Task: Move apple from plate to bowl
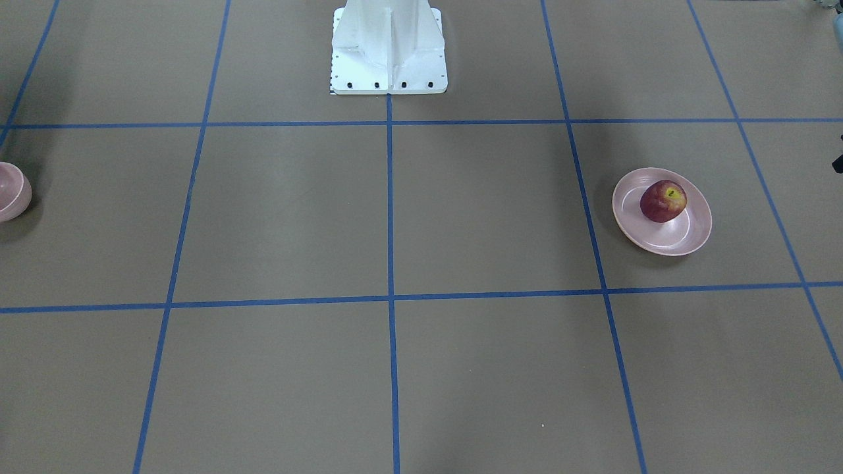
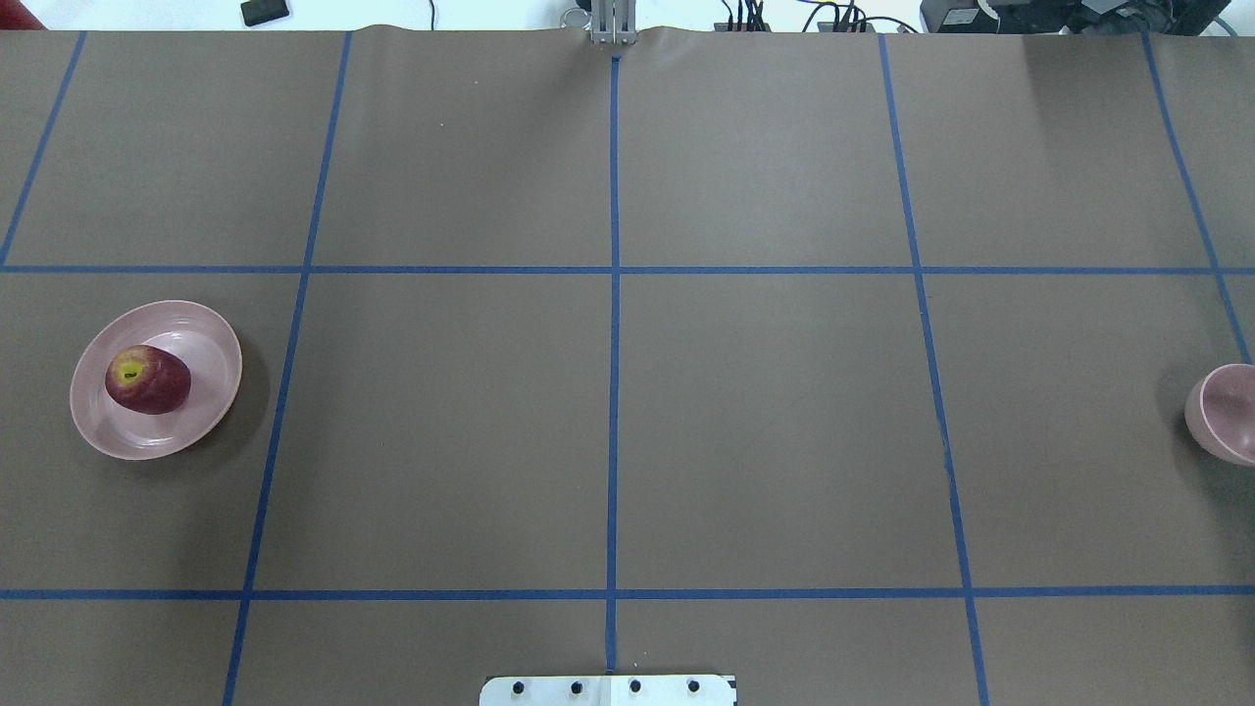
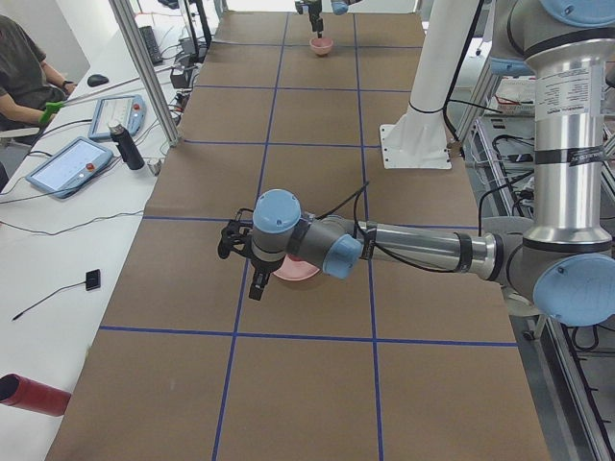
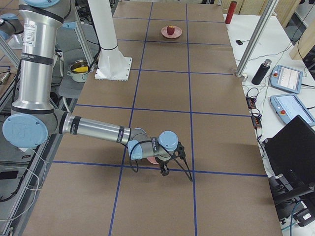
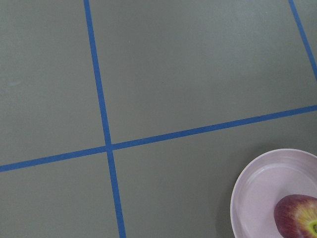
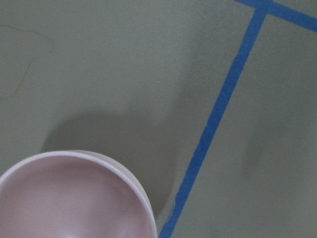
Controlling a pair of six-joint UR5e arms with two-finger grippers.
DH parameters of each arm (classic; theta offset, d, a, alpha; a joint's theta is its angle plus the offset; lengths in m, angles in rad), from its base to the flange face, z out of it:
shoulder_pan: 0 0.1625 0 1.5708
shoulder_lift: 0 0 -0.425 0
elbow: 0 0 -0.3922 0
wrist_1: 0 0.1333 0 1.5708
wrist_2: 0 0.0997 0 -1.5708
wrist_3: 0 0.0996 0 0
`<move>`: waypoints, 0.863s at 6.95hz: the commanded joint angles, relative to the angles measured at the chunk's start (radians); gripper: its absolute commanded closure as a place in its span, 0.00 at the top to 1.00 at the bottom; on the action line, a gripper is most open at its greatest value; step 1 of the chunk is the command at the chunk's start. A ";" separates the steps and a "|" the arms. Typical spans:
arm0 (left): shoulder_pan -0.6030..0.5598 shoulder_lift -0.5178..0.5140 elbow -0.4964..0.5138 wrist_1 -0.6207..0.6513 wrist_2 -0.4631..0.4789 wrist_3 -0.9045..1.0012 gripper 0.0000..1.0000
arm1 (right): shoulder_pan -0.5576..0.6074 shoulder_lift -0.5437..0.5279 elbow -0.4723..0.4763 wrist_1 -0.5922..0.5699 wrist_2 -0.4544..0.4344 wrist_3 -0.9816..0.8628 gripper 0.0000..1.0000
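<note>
Left arm [image 3: 423, 252] reaching out low, forearm lying near level, upper section standing upright at shoulder. Left wrist [image 3: 279, 216] bending down. Left gripper [image 3: 258, 285] pointing downward; finger spread not reading from side view. Right arm [image 4: 98, 131] stretching out same way, forearm running near level. Right wrist [image 4: 167, 141] folding down. Right gripper [image 4: 164, 170] hanging downward; finger spread likewise not reading.

A: Where do the fixed cameras sit?
B: One looks down from behind the base [image 2: 608, 689], one faces it across the table [image 2: 765, 392] — both catch plate [image 2: 201, 392] and bowl [image 2: 1226, 412] at opposite edges. Two more look along the table from its ends.
A: The wrists?
B: Close, looking down — left over the plate, right over the bowl.
</note>
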 commanded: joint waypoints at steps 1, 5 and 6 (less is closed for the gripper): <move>0.001 0.000 0.000 0.000 0.000 -0.004 0.98 | -0.029 -0.001 -0.008 0.011 0.015 0.015 0.58; 0.003 0.000 0.009 0.000 0.000 -0.004 0.98 | -0.034 0.005 0.038 0.012 0.015 0.102 0.00; 0.003 0.000 0.012 0.000 0.000 -0.004 0.98 | -0.031 -0.005 0.103 0.011 0.020 0.159 0.00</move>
